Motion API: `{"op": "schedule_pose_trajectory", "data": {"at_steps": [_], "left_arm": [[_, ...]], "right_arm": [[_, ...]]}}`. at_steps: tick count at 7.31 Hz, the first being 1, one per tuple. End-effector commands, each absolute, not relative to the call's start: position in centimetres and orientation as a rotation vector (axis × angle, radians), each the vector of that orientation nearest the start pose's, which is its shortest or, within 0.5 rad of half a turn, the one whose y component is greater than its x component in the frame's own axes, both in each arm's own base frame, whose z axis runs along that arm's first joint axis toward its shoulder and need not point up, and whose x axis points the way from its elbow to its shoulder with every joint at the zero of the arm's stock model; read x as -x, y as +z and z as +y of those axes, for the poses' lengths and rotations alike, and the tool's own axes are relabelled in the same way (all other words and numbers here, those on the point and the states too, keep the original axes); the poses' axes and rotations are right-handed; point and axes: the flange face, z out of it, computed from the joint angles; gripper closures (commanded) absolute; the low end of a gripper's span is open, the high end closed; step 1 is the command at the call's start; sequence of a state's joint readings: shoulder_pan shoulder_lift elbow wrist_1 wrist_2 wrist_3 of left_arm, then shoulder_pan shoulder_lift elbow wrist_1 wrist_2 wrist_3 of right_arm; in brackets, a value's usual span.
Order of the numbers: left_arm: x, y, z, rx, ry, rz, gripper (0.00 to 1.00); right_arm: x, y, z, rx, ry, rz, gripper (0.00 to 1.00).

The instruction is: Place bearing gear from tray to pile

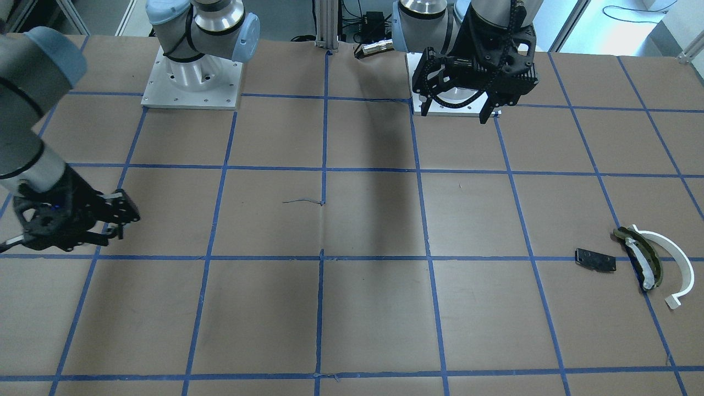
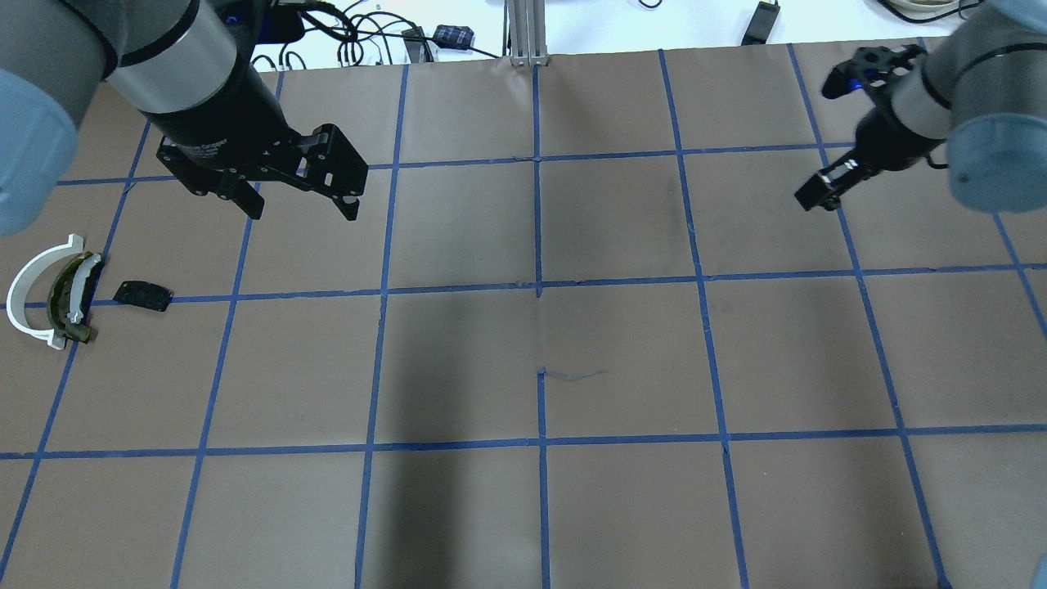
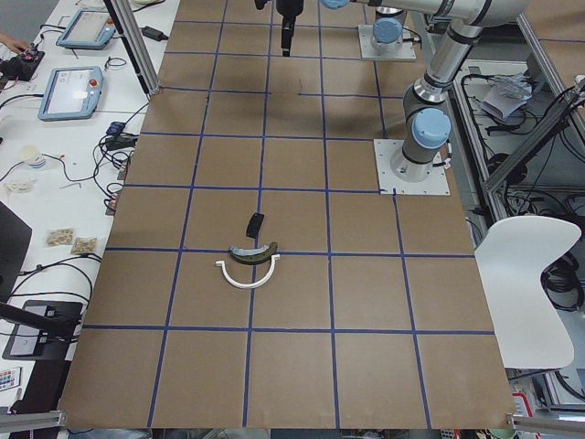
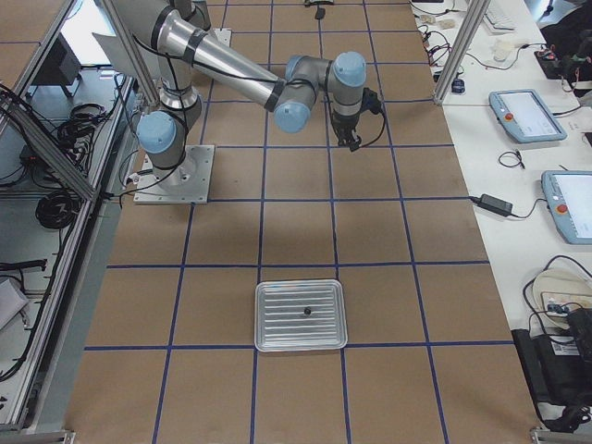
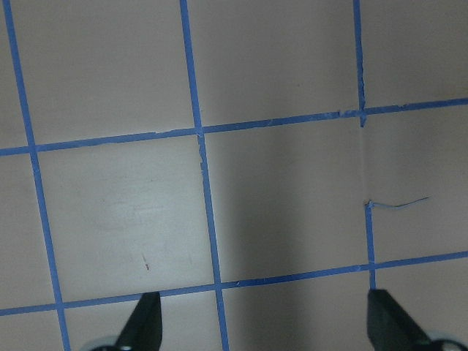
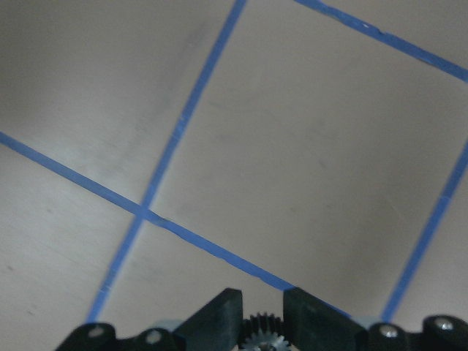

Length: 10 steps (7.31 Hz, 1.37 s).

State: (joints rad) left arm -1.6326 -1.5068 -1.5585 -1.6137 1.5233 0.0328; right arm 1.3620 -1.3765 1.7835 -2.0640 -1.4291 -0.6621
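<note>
The bearing gear (image 6: 263,331) was gripped by the right tool (image 2: 816,195), well apart from the pile (image 2: 67,294); the left tool (image 2: 303,211) was held wide.

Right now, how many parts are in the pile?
3: a white half-ring arc, an olive-and-black curved piece nested inside its curve, and a small flat black rectangular plate lying apart beside them.

Shows only the toothed top of the bearing gear (image 6: 264,329), pinched between the fingers of the right hand (image 6: 261,303); loses the rest below the wrist view's edge. Crops the spread left hand (image 5: 263,300) to two dark fingertips (image 5: 145,322). Leaves a dark speck (image 4: 306,311) on the tray (image 4: 277,338), well apart from the right hand, too small to identify.
</note>
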Motion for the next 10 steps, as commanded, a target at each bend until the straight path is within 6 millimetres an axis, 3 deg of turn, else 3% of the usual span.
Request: {"op": "schedule_pose_trajectory", "data": {"at_steps": [1,3,4,5,7,8,9,10], "left_arm": [[16.8,51.5,-45.6,-0.155,-0.036,3.184,0.00],[16.7,51.5,-45.6,-0.148,-0.038,3.186,0.00],[16.7,51.5,-45.6,-0.150,-0.035,3.186,0.00],[16.8,51.4,-45.6,-0.152,-0.033,3.187,0.00],[16.7,51.5,-45.6,-0.150,-0.035,3.187,0.00],[16.7,51.5,-45.7,-0.148,-0.036,3.187,0.00],[16.8,51.2,-45.6,-0.157,-0.028,3.185,0.00],[16.8,51.2,-45.7,-0.164,-0.028,3.183,0.00]], "right_arm": [[-17.0,33.1,-54.6,0.517,-0.185,3.027,0.88],[-26.9,27.9,-54.7,0.199,-0.253,3.011,0.88],[-32.6,25.5,-52.8,0.303,-0.309,2.996,0.87],[-35.6,24.6,-50.9,0.382,-0.321,3.034,0.86],[-36.2,22.2,-50.7,0.498,-0.291,3.049,0.84],[-36.3,22.0,-50.7,0.641,-0.296,3.028,0.49],[-36.2,21.2,-50.7,0.674,-0.276,3.034,0.00],[-35.8,21.3,-51.2,0.673,-0.279,3.037,0.00]]}}
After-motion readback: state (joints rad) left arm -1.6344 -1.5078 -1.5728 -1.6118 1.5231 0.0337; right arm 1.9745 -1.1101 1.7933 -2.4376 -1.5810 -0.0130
